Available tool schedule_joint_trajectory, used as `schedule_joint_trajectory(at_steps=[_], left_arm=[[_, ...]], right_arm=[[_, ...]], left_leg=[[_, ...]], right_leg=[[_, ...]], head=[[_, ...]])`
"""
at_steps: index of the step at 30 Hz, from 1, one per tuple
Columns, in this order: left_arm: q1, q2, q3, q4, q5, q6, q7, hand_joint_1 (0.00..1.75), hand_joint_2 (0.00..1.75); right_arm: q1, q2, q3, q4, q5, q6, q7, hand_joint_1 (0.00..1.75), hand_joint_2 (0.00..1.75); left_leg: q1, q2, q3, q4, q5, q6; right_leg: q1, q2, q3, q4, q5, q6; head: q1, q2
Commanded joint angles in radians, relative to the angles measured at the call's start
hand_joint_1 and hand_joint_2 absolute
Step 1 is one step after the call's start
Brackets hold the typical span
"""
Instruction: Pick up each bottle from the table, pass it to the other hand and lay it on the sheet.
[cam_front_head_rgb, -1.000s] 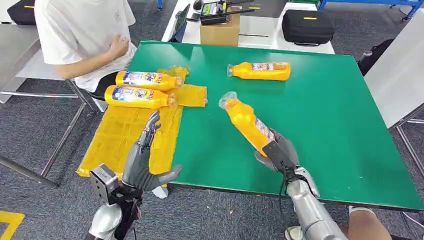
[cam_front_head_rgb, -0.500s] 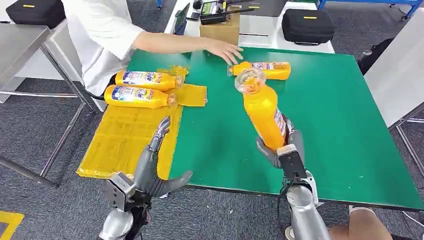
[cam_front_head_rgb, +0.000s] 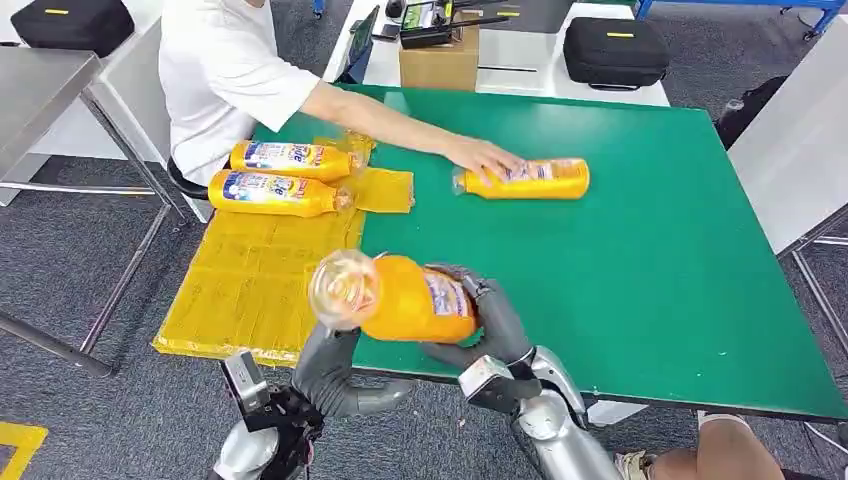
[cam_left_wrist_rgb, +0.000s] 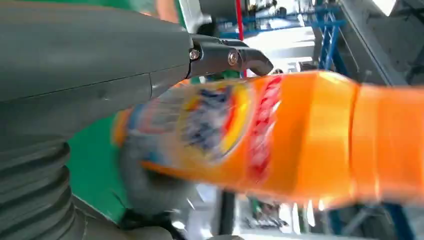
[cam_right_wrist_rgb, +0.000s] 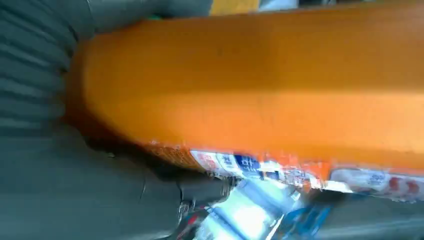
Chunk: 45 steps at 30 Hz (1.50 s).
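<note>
My right hand (cam_front_head_rgb: 492, 328) grips an orange bottle (cam_front_head_rgb: 410, 300) by its base and holds it sideways above the green table's (cam_front_head_rgb: 640, 260) near edge, clear cap end pointing left. My left hand (cam_front_head_rgb: 330, 370) is just under that cap end, thumb spread, fingers partly hidden by the bottle. In the left wrist view the bottle (cam_left_wrist_rgb: 300, 135) lies close along the palm with a dark finger (cam_left_wrist_rgb: 225, 55) above it. The right wrist view has the bottle (cam_right_wrist_rgb: 260, 85) tight against the palm. Two bottles (cam_front_head_rgb: 290, 158) (cam_front_head_rgb: 275, 192) lie on the yellow sheet (cam_front_head_rgb: 250, 280). Another bottle (cam_front_head_rgb: 535, 180) lies on the table.
A person in a white shirt sits at the far left corner, a hand (cam_front_head_rgb: 485, 157) resting on the far bottle. A cardboard box (cam_front_head_rgb: 440, 65) and a black case (cam_front_head_rgb: 615, 50) stand behind the table. A grey table (cam_front_head_rgb: 40, 90) is at the left.
My right hand swung the bottle from upright over the table up and left to my left hand, which moved level beneath it. The person reached across and slid the far bottle a little.
</note>
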Motion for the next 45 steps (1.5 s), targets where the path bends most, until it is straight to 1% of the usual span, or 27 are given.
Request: schedule_joint_trajectory(at_steps=[1,4,6,10,11,12,14,15,16,17,18,19,20,21,22,25,27,28,29,30,31,34,37,38,41,42,45], left_arm=[[-0.104,0.002,-0.003,0.031,0.045,0.016,0.037,0.0,1.75],[-0.104,-0.002,-0.023,0.04,0.045,0.025,0.043,0.0,1.75],[-0.105,-0.017,-0.014,0.066,0.059,0.075,0.08,0.0,1.75],[-0.119,-0.022,-0.011,0.084,0.065,0.132,0.075,0.0,1.75],[-0.119,-0.022,-0.011,0.084,0.065,0.132,0.075,0.0,1.75],[-0.119,-0.022,-0.011,0.084,0.065,0.132,0.075,0.0,1.75],[-0.117,-0.02,-0.014,0.074,0.067,0.133,0.073,0.0,1.75],[-0.117,-0.019,-0.021,0.071,0.067,0.133,0.073,0.61,1.75],[-0.117,-0.015,-0.03,0.072,0.08,0.117,0.073,1.75,1.75],[-0.115,-0.014,-0.031,0.074,0.093,0.107,0.076,1.75,1.75],[-0.112,-0.012,-0.032,0.079,0.124,0.086,0.087,1.75,1.75],[-0.111,-0.012,-0.03,0.083,0.145,0.072,0.095,1.75,1.75],[-0.106,-0.008,-0.028,0.085,0.168,0.061,0.105,1.75,1.75],[-0.103,-0.006,-0.024,0.087,0.181,0.055,0.11,1.75,1.75],[-0.101,-0.006,-0.019,0.089,0.194,0.054,0.121,1.75,1.75],[-0.104,-0.01,0.005,0.108,0.22,0.087,0.167,1.75,1.75],[-0.119,-0.011,0.031,0.128,0.234,0.124,0.191,1.75,1.75],[-0.126,-0.01,0.04,0.135,0.236,0.135,0.193,1.75,1.75],[-0.133,-0.008,0.052,0.141,0.223,0.167,0.19,1.75,1.75],[-0.142,-0.001,0.063,0.147,0.22,0.178,0.189,1.75,1.75],[-0.146,0.001,0.069,0.151,0.221,0.18,0.19,1.75,1.75],[-0.157,0.016,0.094,0.155,0.203,0.205,0.187,1.75,1.75],[-0.187,0.049,0.117,0.161,0.064,0.307,0.155,1.75,1.75],[-0.208,0.07,0.119,0.173,-0.072,0.386,0.138,1.75,1.75],[-0.24,0.087,0.192,0.207,-0.227,0.409,0.161,1.75,1.75],[-0.252,0.101,0.206,0.224,-0.306,0.444,0.163,1.75,1.75],[-0.278,0.125,0.259,0.255,-0.386,0.469,0.167,1.75,1.75]], right_arm=[[-0.062,0.001,0.239,0.113,0.038,0.0,-0.017,1.75,1.75],[-0.064,0.034,0.241,0.165,0.024,-0.026,-0.016,1.75,1.75],[-0.054,0.052,0.235,0.184,0.002,-0.044,-0.02,1.75,1.75],[-0.032,0.056,0.25,0.172,-0.023,-0.045,-0.016,1.75,1.75],[-0.032,0.056,0.25,0.172,-0.023,-0.045,-0.016,1.75,1.75],[-0.032,0.056,0.25,0.172,-0.023,-0.045,-0.016,1.75,1.75],[-0.033,0.056,0.25,0.174,-0.03,-0.041,-0.013,1.75,1.75],[-0.035,0.056,0.248,0.177,-0.036,-0.042,-0.01,1.75,1.75],[-0.037,0.058,0.243,0.179,-0.044,-0.046,-0.005,1.75,1.75],[-0.036,0.061,0.235,0.181,-0.05,-0.05,0.0,1.26,1.75],[-0.036,0.063,0.225,0.182,-0.053,-0.058,0.01,0.49,1.75],[-0.034,0.065,0.216,0.183,-0.05,-0.075,0.02,0.0,1.75],[-0.027,0.069,0.205,0.184,-0.041,-0.1,0.026,0.0,1.75],[-0.023,0.072,0.197,0.184,-0.044,-0.109,0.031,0.0,1.75],[-0.018,0.074,0.189,0.182,-0.037,-0.128,0.037,0.0,0.0],[-0.001,0.083,0.166,0.177,-0.012,-0.211,0.044,0.0,0.0],[0.01,0.083,0.163,0.168,-0.014,-0.238,0.039,0.0,0.0],[0.012,0.082,0.164,0.165,-0.015,-0.245,0.039,0.0,0.0],[0.014,0.08,0.166,0.161,-0.021,-0.25,0.039,0.0,0.0],[0.016,0.079,0.168,0.157,-0.025,-0.253,0.04,0.0,0.0],[0.017,0.078,0.168,0.155,-0.026,-0.255,0.04,0.0,0.0],[0.018,0.075,0.169,0.154,-0.02,-0.277,0.037,0.0,0.0],[0.025,0.071,0.161,0.142,-0.012,-0.326,0.021,0.0,0.0],[0.029,0.068,0.158,0.13,-0.001,-0.354,0.015,0.0,0.0],[0.045,0.054,0.146,0.089,0.006,-0.353,0.021,0.0,0.0],[0.051,0.046,0.143,0.077,0.016,-0.356,0.022,0.0,0.0],[0.061,0.028,0.13,0.064,0.027,-0.359,0.022,0.0,0.0]], left_leg=[[0.001,0.003,0.004,0.0,-0.002,-0.001],[0.001,0.001,0.004,-0.001,-0.001,-0.001],[0.001,0.002,0.005,-0.001,-0.002,-0.001],[0.001,-0.001,0.005,-0.001,-0.001,-0.002],[0.002,0.0,0.01,-0.001,-0.004,-0.003],[0.001,0.0,0.005,-0.001,-0.001,-0.001],[0.001,0.001,0.005,-0.001,-0.002,-0.001],[0.001,0.001,0.006,-0.001,-0.002,-0.002],[0.001,0.0,0.004,0.0,-0.001,-0.001],[0.001,0.0,0.006,0.0,-0.002,-0.002],[0.001,0.0,0.004,0.0,-0.001,-0.001],[0.001,0.001,0.006,-0.001,-0.002,-0.002],[0.0,0.0,0.001,-0.001,0.0,-0.001],[0.001,0.0,0.006,-0.001,-0.002,-0.002],[0.001,0.0,0.006,-0.001,-0.002,-0.002],[0.0,-0.001,0.003,-0.001,0.0,-0.001],[0.0,0.0,0.004,-0.001,-0.001,-0.001],[0.0,0.0,0.003,-0.001,0.0,-0.001],[0.001,0.0,0.006,-0.001,-0.002,-0.002],[0.0,-0.001,0.003,-0.001,0.0,-0.001],[0.001,0.0,0.005,-0.001,-0.001,-0.002],[0.0,0.0,0.002,-0.001,0.0,-0.001],[0.001,0.001,0.005,-0.001,-0.001,-0.002],[0.001,0.001,0.004,-0.001,-0.001,-0.002],[0.001,0.001,0.004,-0.001,0.0,-0.002],[0.001,0.001,0.005,-0.001,-0.001,-0.002],[0.001,0.0,0.004,-0.001,0.0,-0.002]], right_leg=[[0.001,0.002,0.003,0.0,-0.001,-0.002],[0.001,0.0,0.004,-0.001,-0.001,-0.002],[0.001,0.001,0.005,-0.001,-0.001,-0.002],[0.002,-0.002,0.006,-0.001,-0.002,-0.003],[0.003,-0.002,0.01,-0.002,-0.004,-0.005],[0.001,-0.001,0.005,-0.001,-0.001,-0.002],[0.001,-0.001,0.005,-0.001,-0.001,-0.002],[0.002,-0.001,0.006,-0.001,-0.002,-0.003],[0.001,-0.001,0.004,-0.001,-0.001,-0.002],[0.002,-0.002,0.006,-0.001,-0.002,-0.003],[0.001,-0.001,0.005,-0.001,-0.002,-0.002],[0.002,-0.001,0.006,-0.001,-0.002,-0.003],[0.0,-0.001,0.001,-0.001,0.0,-0.001],[0.001,-0.001,0.006,-0.001,-0.002,-0.002],[0.001,-0.001,0.006,-0.001,-0.002,-0.002],[0.0,-0.002,0.003,-0.001,-0.001,-0.001],[0.0,-0.001,0.004,-0.001,-0.001,-0.002],[0.001,-0.001,0.003,-0.001,-0.001,-0.001],[0.001,-0.002,0.006,-0.001,-0.002,-0.002],[0.0,-0.002,0.003,-0.001,-0.001,-0.002],[0.001,-0.001,0.005,-0.001,-0.002,-0.003],[0.0,-0.001,0.002,-0.001,0.0,-0.001],[0.001,0.0,0.005,-0.001,-0.001,-0.002],[0.001,0.0,0.004,-0.001,-0.001,-0.002],[0.001,0.0,0.004,-0.001,-0.001,-0.003],[0.001,-0.001,0.004,-0.001,-0.001,-0.003],[0.001,-0.001,0.003,-0.001,-0.001,-0.002]], head=[[0.0,0.0],[0.0,0.0],[0.0,0.0],[0.0,0.0],[0.0,0.0],[0.0,0.0],[0.0,0.0],[0.0,0.0],[0.0,0.0],[0.0,0.0],[0.0,0.0],[0.0,0.0],[0.0,0.0],[0.0,0.0],[0.0,0.0],[0.0,0.0],[0.0,0.0],[0.0,0.0],[0.0,0.0],[0.0,0.0],[0.0,0.0],[0.0,0.0],[0.0,0.0],[0.0,0.0],[0.0,0.0],[0.0,0.0],[0.0,0.0]])
